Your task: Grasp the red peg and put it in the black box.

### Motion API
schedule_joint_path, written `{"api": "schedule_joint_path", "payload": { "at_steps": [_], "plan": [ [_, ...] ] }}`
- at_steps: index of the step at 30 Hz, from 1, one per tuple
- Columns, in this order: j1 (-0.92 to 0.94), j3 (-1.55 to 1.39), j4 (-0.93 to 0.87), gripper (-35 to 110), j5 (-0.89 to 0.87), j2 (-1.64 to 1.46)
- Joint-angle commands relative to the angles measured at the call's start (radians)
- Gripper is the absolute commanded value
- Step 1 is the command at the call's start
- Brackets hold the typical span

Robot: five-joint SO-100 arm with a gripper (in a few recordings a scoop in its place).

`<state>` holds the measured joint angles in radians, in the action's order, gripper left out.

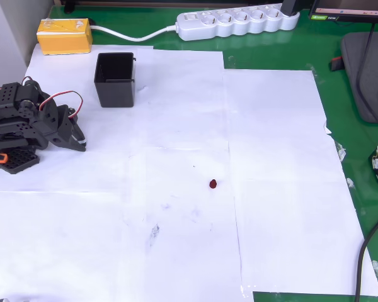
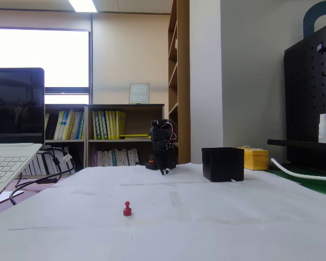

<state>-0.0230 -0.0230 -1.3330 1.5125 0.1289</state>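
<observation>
Red peg [image 2: 127,208] upright in fixed view, a mere dot overhead, black box [image 1: 115,79] open-topped, gripper [image 1: 79,139] pressed together

Red peg [image 1: 212,184]: one, standing on the white paper [image 1: 176,207].
Black box [image 1: 115,79]: one, open-topped.
Yellow box [image 1: 64,36]: one.
Power strip [image 1: 238,22]: one, white.
Robot arm [image 1: 31,124]: one, black.
Laptop [image 2: 11,136]: one, in the fixed view.
White bottle [image 2: 324,129]: one, on the shelf by the pegboard.
</observation>
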Motion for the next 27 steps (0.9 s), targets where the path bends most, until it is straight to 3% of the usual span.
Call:
{"api": "schedule_joint_path", "payload": {
  "at_steps": [1, 3, 13, 17, 23, 27],
  "plan": [
    [-0.058, 0.084, -0.074, 2, -0.086, 0.107],
    [-0.094, 0.084, -0.078, 1, 0.054, 0.107],
    [-0.071, 0.084, -0.054, 0, 0.049, 0.078],
    [-0.034, 0.084, 0.296, 0, -0.012, -0.129],
    [0.021, 0.075, 1.017, 1, -0.020, -0.664],
    [0.049, 0.071, 1.376, 1, 0.018, -0.928]
  ]
}}
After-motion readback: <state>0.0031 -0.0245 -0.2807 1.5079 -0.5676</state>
